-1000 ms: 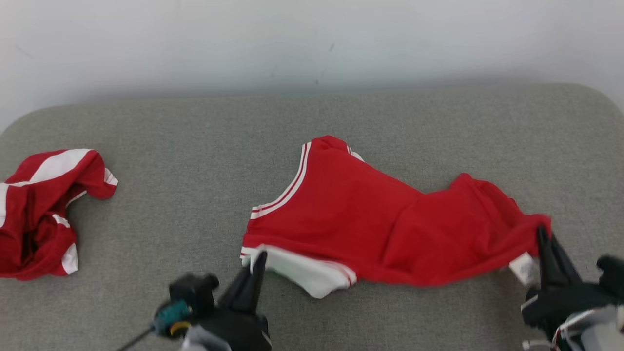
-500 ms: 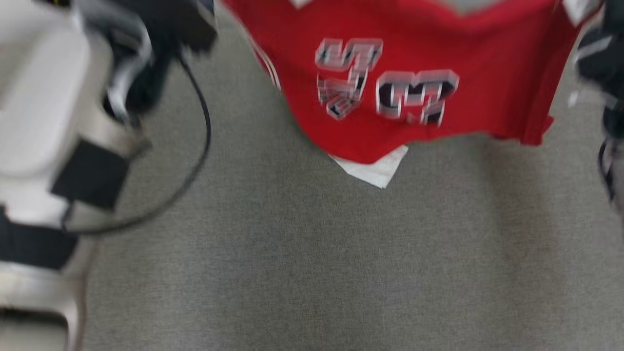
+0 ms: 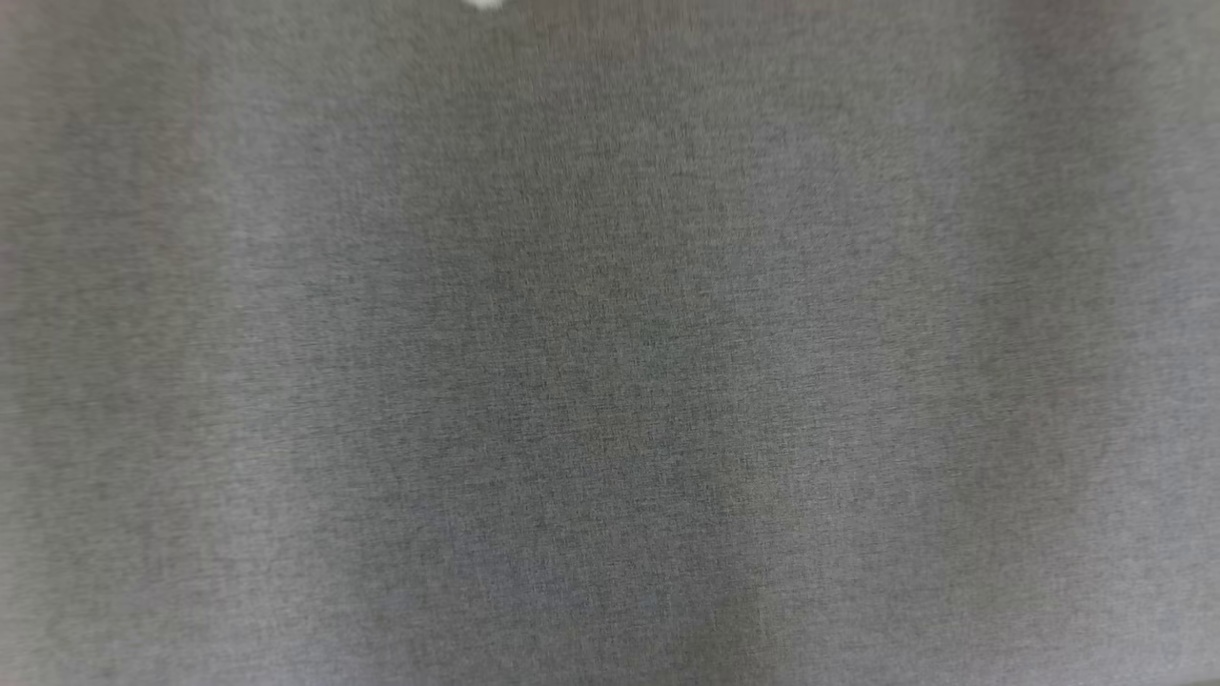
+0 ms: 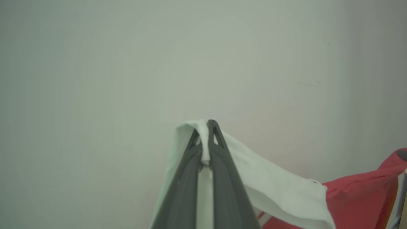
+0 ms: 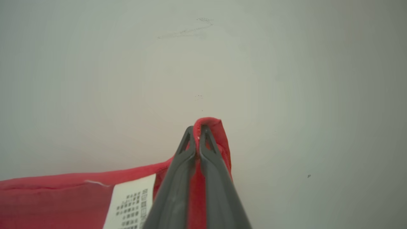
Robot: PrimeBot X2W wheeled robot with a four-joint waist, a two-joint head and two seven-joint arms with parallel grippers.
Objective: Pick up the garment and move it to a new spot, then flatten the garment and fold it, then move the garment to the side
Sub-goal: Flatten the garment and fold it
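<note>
Here, left gripper [image 4: 203, 130] and right gripper [image 5: 197, 128] clamp garment [image 4: 279, 190] edges — blank wall [image 4: 127, 63] beyond.

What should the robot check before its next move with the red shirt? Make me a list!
1. Left fingers shut on the garment's white edge: ok.
2. Right fingers shut on its red edge, beside the label: ok.
3. Cloth pokes out past the tips in both grips, so neither looks thin: ok.
4. Garment hanging free of the grey surface: cannot tell, the head view is blurred.
5. Garment stretched evenly between the two grips: cannot tell, its middle is out of sight.
</note>
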